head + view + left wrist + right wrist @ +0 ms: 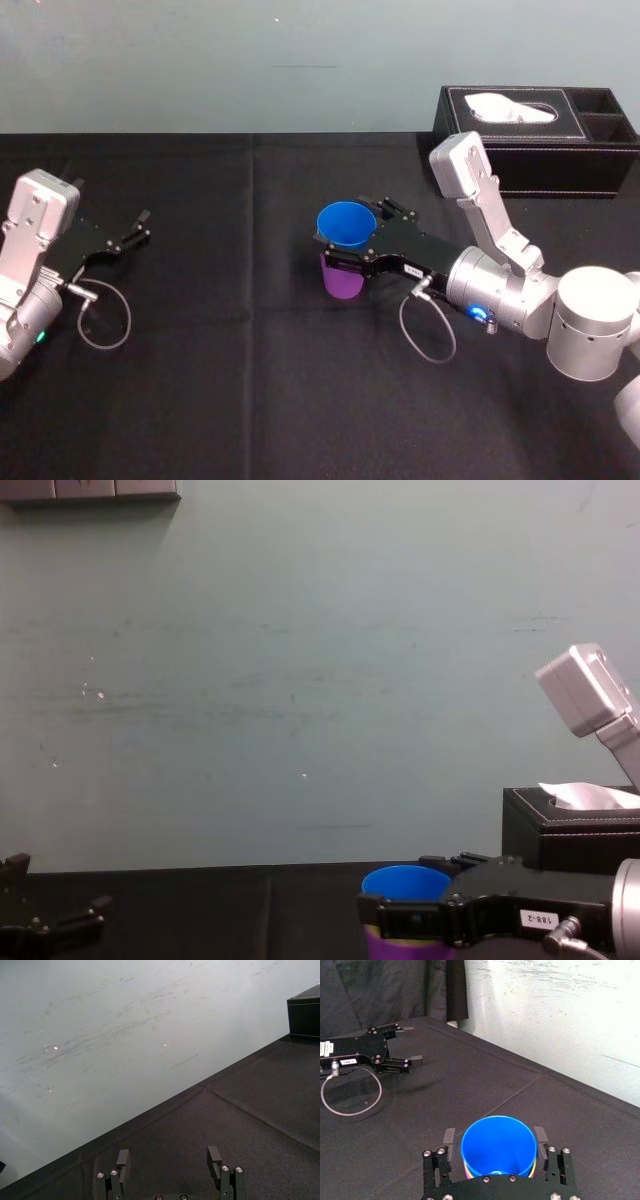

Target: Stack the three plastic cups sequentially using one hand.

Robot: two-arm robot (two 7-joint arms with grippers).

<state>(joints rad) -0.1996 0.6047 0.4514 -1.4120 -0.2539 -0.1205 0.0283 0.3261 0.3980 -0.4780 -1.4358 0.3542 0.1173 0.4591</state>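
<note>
Flanking the blue cup (347,222), the jaws of the right gripper (494,1135) were kept apart. The cup was seated inside the purple cup (343,281) at mid-table, so release was probably intended. The left gripper (169,1151) was parked open at the far left.

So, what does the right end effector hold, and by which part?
Cannot be told: the right end effector straddles the blue cup below its rim; contact is unclear.

Right claw (350,238) surrounds the blue cup (346,222) nested in purple cup (343,283).
</note>
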